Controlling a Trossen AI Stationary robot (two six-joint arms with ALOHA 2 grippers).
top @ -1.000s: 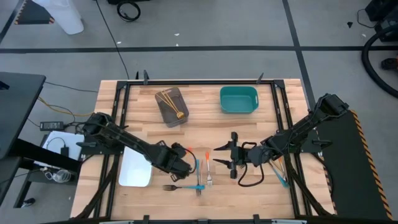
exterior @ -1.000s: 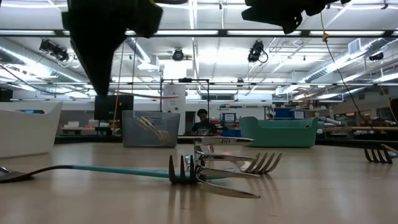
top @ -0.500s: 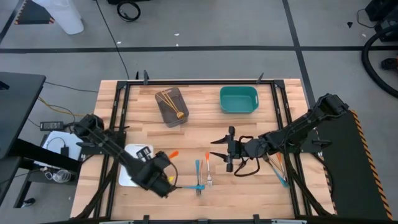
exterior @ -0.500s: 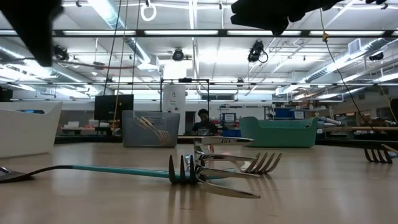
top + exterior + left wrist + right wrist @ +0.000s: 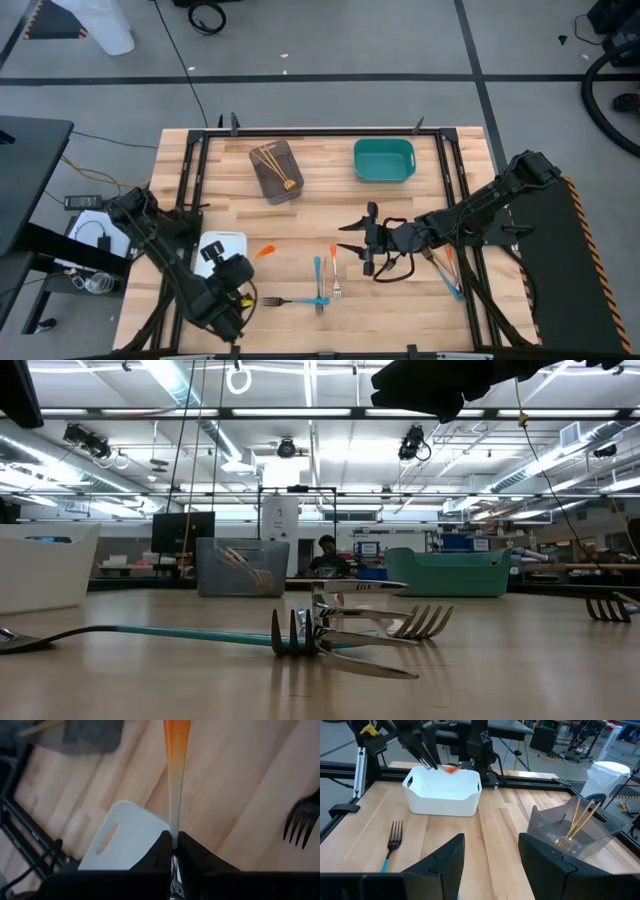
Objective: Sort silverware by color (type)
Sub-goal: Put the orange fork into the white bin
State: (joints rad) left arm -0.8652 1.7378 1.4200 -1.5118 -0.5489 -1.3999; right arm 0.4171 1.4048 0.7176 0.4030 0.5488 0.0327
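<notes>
Above the white tray [image 5: 222, 243] at the table's near left, we are holding the orange-handled fork [image 5: 174, 780], which our left gripper [image 5: 172, 851] has carried over from the centre, jaws clamped on it. Our right gripper [image 5: 487, 855] is waiting spread apart right of the remaining forks [image 5: 325, 283], so a drop looks due.

My left gripper [image 5: 243, 284] hangs just beside the tray [image 5: 228, 243], apparently over its edge. Forks [image 5: 322, 285] lie mid-table, right of it; bins sit behind.

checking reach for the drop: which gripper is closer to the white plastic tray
Left. The left gripper, shut on an orange-handled fork, hovers at the white plastic tray's near right corner. The right gripper hangs open well off to the tray's right, mid-table.
</notes>
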